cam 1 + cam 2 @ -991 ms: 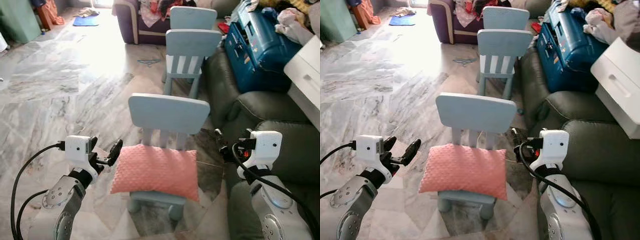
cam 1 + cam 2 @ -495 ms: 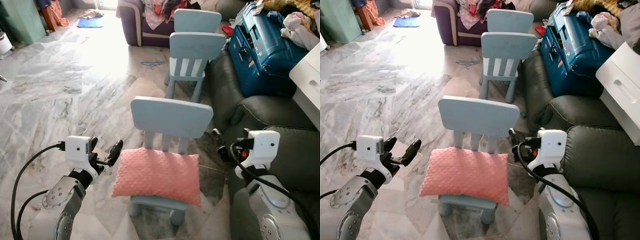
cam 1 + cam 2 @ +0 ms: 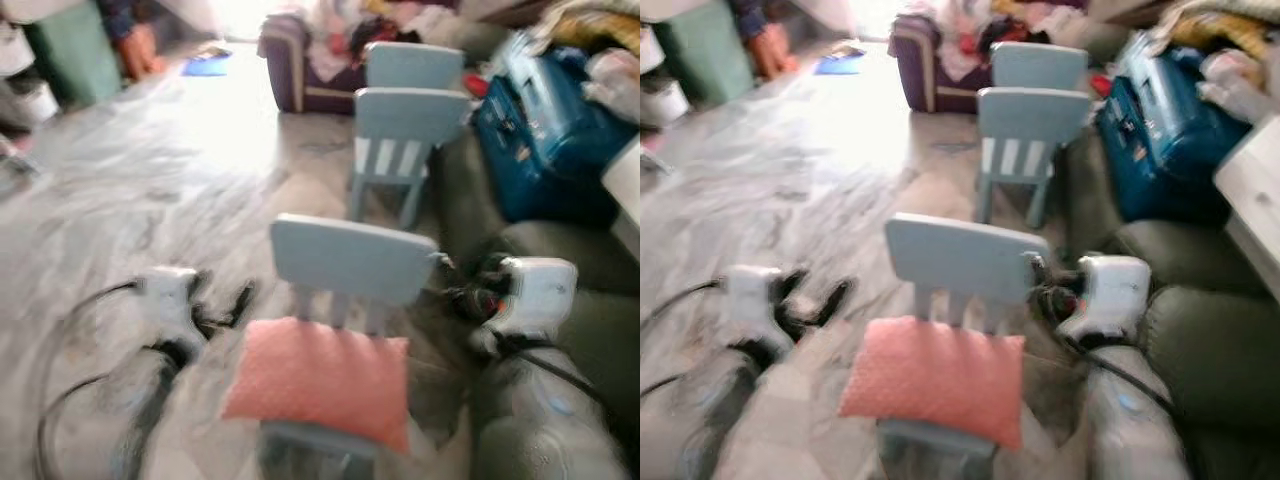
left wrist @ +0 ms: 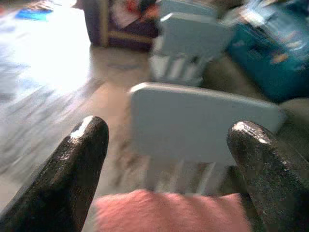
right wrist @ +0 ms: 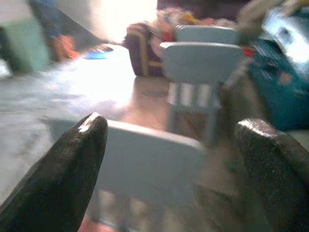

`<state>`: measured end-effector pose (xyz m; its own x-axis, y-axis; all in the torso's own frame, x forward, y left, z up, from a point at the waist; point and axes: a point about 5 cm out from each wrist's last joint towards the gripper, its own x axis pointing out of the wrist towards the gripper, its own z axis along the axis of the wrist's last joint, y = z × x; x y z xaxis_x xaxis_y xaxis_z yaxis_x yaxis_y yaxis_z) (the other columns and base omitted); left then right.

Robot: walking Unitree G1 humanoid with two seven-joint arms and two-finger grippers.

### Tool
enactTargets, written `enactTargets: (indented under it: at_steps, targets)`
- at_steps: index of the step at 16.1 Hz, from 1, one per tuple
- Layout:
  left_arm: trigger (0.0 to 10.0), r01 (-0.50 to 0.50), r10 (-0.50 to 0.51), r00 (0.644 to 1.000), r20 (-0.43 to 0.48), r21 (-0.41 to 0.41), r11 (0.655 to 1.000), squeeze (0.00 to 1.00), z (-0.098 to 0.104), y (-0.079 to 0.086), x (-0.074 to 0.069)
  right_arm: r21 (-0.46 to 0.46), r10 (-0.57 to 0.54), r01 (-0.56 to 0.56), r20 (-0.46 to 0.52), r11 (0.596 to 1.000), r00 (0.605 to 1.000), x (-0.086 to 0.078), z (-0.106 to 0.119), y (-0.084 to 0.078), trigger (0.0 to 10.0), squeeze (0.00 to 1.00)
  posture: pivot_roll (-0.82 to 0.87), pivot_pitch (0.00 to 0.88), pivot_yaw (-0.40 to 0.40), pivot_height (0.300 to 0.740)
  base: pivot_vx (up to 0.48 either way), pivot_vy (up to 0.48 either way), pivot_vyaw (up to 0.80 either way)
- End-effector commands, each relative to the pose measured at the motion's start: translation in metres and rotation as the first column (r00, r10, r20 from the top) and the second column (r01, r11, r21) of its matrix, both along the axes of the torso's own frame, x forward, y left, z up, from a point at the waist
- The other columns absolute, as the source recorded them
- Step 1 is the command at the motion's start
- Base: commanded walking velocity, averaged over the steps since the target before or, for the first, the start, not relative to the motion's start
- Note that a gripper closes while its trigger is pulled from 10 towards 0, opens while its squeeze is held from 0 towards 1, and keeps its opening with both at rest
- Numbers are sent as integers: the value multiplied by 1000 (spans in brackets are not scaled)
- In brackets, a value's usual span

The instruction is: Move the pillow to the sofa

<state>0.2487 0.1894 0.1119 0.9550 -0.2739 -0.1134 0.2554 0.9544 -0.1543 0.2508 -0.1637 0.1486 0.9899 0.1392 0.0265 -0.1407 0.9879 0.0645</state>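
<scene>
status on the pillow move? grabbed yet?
Not grabbed. Done: the robot stands at the small blue chair, with the left gripper and right gripper raised either side of it, fingers open. In hand: nothing; the pink pillow lies on the seat. Left: grasp, lift, carry to the grey sofa.

The pink pillow (image 3: 320, 380) lies on the seat of a small blue chair (image 3: 352, 262), whose upright backrest closes off its far edge — the near edge and both sides stand open. Bare marble floor (image 3: 150, 190) spreads wide on the left. On the right the dark sofa (image 3: 1200, 340) sits close beside the chair, its far cushions taken up by a blue case (image 3: 1160, 125). Two more blue chairs (image 3: 1032, 120) stand beyond.
</scene>
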Motion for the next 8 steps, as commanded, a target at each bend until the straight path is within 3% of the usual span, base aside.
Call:
enactTargets:
  at_steps: [1, 2, 8]
  targets:
    - [10000, 23, -23, 1000, 6, -8, 1000, 0, 2, -8, 1, -19, -36, 36, -12, 999, 999, -3, -1, -10, 10000, 0, -135, 144, -10, 740, 379, 0, 0]
    - [10000, 24, -24, 1000, 4, -6, 1000, 0, 2, -8, 1, -18, -36, 36, -12, 999, 999, -3, -1, -10, 10000, 0, -135, 144, -9, 740, 375, 0, 0]
    - [10000, -41, 42, 998, -46, 2, 999, 0, -5, -3, 3, -20, -33, 33, -14, 999, 999, -2, -1, -10, 10000, 0, -133, 138, -10, 740, 0, 0, 0]
